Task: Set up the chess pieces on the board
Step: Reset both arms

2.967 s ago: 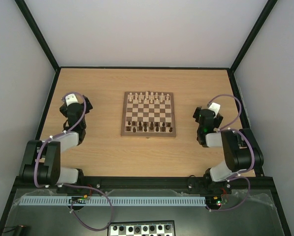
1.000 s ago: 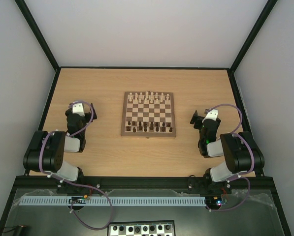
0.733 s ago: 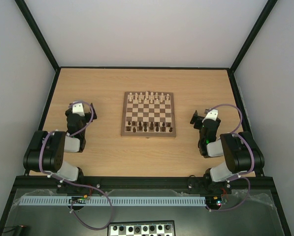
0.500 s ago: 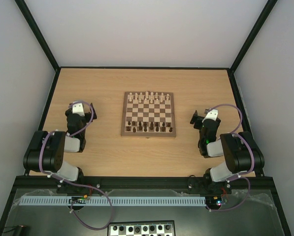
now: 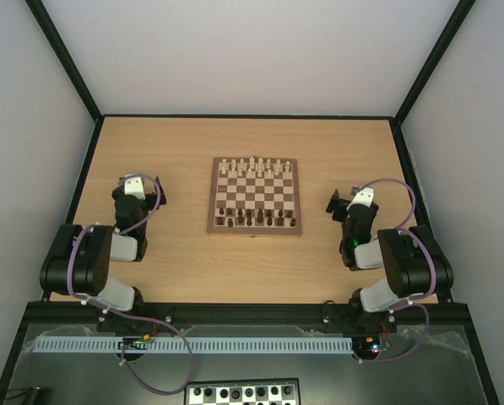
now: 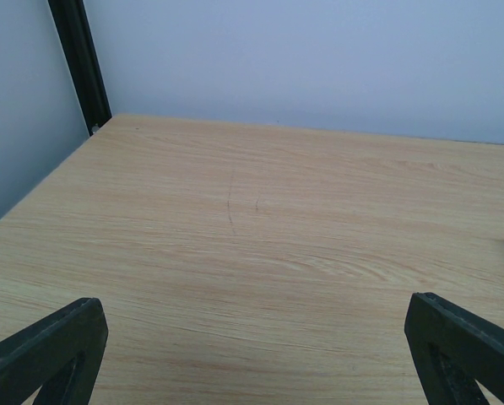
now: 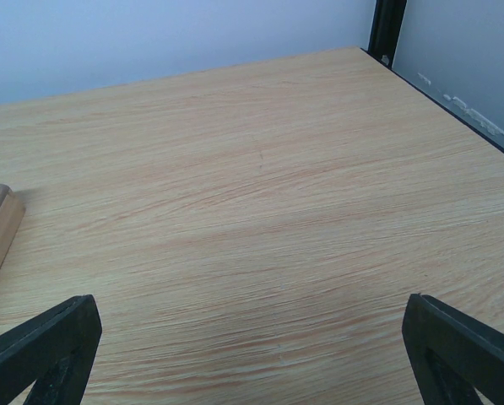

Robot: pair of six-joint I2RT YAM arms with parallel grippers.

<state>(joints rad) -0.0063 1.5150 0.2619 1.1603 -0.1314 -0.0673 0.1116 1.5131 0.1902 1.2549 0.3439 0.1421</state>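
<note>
Either side of the board [image 5: 255,194], both arms have pulled back toward their bases compared with three seconds ago. Over the last second neither has stirred.

The left hand [image 5: 138,187] sits well apart from the board's left edge, and the right hand [image 5: 357,202] is well apart from its right edge. Each is spread wide with nothing in it. Between the left fingers [image 6: 45,346] the wrist view shows only bare bench [image 5: 176,261]. The right fingers [image 7: 463,342] likewise frame plain wood, with just a corner of the board at the left of that view.

The dark chess pieces [image 5: 250,219] stand along the board's near rows, and the pale chessmen [image 5: 253,165] line its far rows. The squares between them are bare. No piece lies loose on the bench beside the board.

Two empty hands retreating and then holding still, with both sides ranked up, suggests the setting-up is finished or very nearly so. The pieces are too small in the overhead view to check each one's square or whether any leans.
</note>
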